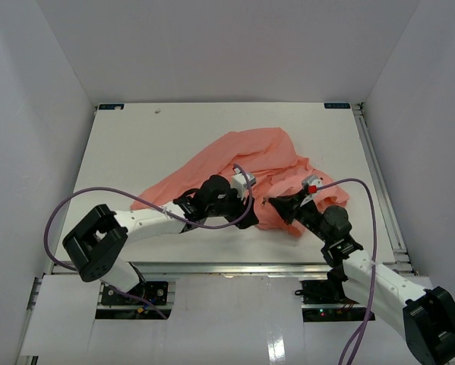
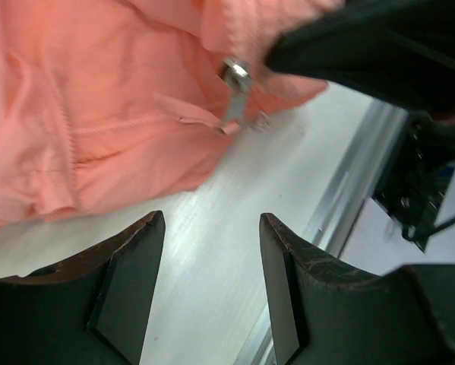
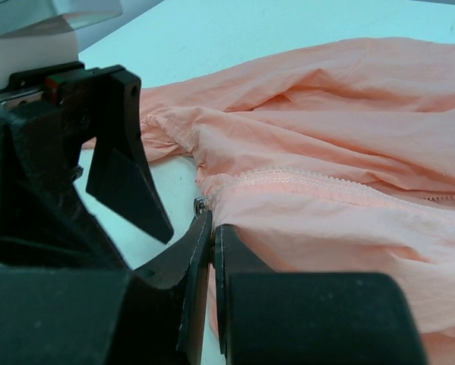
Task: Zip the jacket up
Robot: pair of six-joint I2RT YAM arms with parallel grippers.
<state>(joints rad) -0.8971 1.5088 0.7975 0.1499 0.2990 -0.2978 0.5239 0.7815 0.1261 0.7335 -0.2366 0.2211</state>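
The jacket [image 1: 257, 163] lies crumpled on the white table [image 1: 159, 144], right of the middle and toward the near edge, with one long fold trailing off to the left. Its near hem sits just in front of the two arms. A line of zipper teeth [image 3: 303, 181] runs across the pink cloth in the right wrist view. In the left wrist view a small metal zipper slider [image 2: 235, 74] shows at the fabric's edge, its pull tab hanging down beneath it.

The right gripper [image 3: 210, 220] is at that edge. Its two fingers are pressed flat together with no gap between them, and they pinch the thin cloth right beside the end of the zipper (a tiny metal piece glints at the tips).

The left gripper [image 2: 210, 220] hovers close to the right one, facing the same corner of the jacket. Its fingers stand well apart with only bare table between them, so it has hold of nothing. The cloth and the slider lie just beyond its fingertips, not touching them.

An aluminium rail [image 2: 349, 190] borders the table's near edge, and purple cables [image 1: 60, 213] loop along both arms.
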